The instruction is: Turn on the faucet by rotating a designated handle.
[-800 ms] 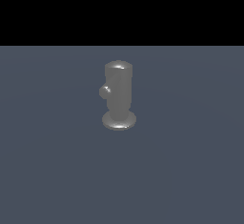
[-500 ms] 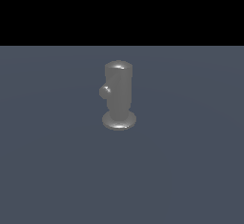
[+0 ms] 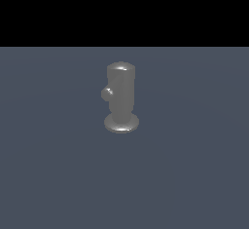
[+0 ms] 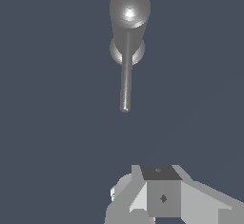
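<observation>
The faucet (image 3: 121, 96) is a dull grey upright cylinder with a domed top and a flared disc base, standing on the grey-blue floor. Its handle (image 3: 107, 93) shows end-on in the exterior view as a small round knob on the cylinder's upper part, toward the exterior view's left. In the wrist view the faucet (image 4: 129, 13) is seen from above, and the handle (image 4: 126, 82) is a slim grey rod reaching from the body toward my gripper (image 4: 161, 180). The gripper is apart from the rod's tip, with bare floor between. Only part of its grey body shows, so its jaws cannot be read. The arm is out of the exterior view.
A flat grey-blue floor (image 3: 194, 174) surrounds the faucet on all sides, with a black background behind it.
</observation>
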Controlling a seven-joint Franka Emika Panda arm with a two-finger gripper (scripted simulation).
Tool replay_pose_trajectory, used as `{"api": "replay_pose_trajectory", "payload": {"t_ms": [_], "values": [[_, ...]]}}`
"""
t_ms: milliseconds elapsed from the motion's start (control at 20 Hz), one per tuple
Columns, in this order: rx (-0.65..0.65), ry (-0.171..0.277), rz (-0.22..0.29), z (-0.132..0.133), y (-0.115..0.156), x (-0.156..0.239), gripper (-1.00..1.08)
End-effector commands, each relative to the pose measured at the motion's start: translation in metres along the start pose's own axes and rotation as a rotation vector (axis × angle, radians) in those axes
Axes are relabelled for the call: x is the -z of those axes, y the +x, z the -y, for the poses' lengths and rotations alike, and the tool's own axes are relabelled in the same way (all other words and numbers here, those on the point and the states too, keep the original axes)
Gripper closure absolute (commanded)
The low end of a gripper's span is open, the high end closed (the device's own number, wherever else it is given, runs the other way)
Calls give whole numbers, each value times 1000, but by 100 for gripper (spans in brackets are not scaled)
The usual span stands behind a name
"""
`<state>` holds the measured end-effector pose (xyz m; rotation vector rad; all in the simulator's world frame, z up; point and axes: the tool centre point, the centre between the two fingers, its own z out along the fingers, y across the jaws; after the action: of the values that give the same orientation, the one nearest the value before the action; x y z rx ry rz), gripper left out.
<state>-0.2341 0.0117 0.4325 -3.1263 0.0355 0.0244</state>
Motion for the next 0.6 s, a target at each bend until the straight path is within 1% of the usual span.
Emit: {"api": "replay_pose_trajectory", "payload": {"t_ms": [0, 550], "values": [[-5, -1, -1, 5, 3, -17, 108], [-29, -7, -8, 32, 19, -109, 108]]}}
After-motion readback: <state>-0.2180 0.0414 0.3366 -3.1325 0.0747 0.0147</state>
